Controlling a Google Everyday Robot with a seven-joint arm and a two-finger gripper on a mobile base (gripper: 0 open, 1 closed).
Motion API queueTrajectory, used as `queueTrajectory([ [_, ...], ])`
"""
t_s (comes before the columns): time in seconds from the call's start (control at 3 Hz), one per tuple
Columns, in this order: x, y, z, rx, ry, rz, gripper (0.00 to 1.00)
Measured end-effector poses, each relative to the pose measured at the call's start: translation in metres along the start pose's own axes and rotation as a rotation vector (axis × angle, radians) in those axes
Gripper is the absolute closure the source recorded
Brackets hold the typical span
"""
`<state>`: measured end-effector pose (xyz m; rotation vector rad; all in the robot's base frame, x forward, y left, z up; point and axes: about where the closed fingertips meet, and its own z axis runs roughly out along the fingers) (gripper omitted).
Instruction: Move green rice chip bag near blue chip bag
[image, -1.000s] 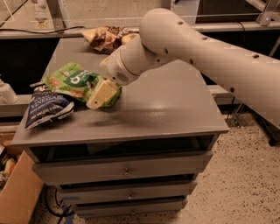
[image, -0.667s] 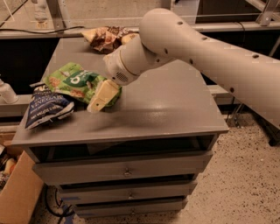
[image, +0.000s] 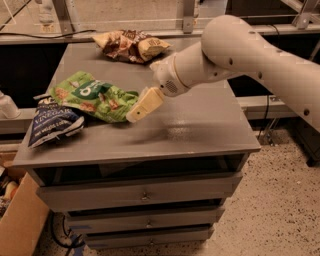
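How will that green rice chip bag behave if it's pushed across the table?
Probably light and floppy: the green rice chip bag lies crumpled on the table. Its glossy film may slide easily, though it could buckle rather than move whole where the gripper sits at its right edge.

A grey bench with drawers under its top carries three snack bags. The gripper hangs low over the middle of the surface, pointing down and to the left. The green rice chip bag lies flat just left of the gripper, its right edge meeting the gripper's tip (whether the two actually touch cannot be told). Farther left of the gripper, at the bench's front left corner, lies the blue chip bag, its upper end against the green bag. A crumpled brown-and-cream snack bag rests behind the gripper near the far edge, well apart from the other two.
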<state>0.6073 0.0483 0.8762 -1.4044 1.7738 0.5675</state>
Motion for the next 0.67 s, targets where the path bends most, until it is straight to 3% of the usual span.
queueTrajectory([
  [0.67, 0.046, -0.067, -0.1, 0.227, -0.032, 0.178, 0.0],
])
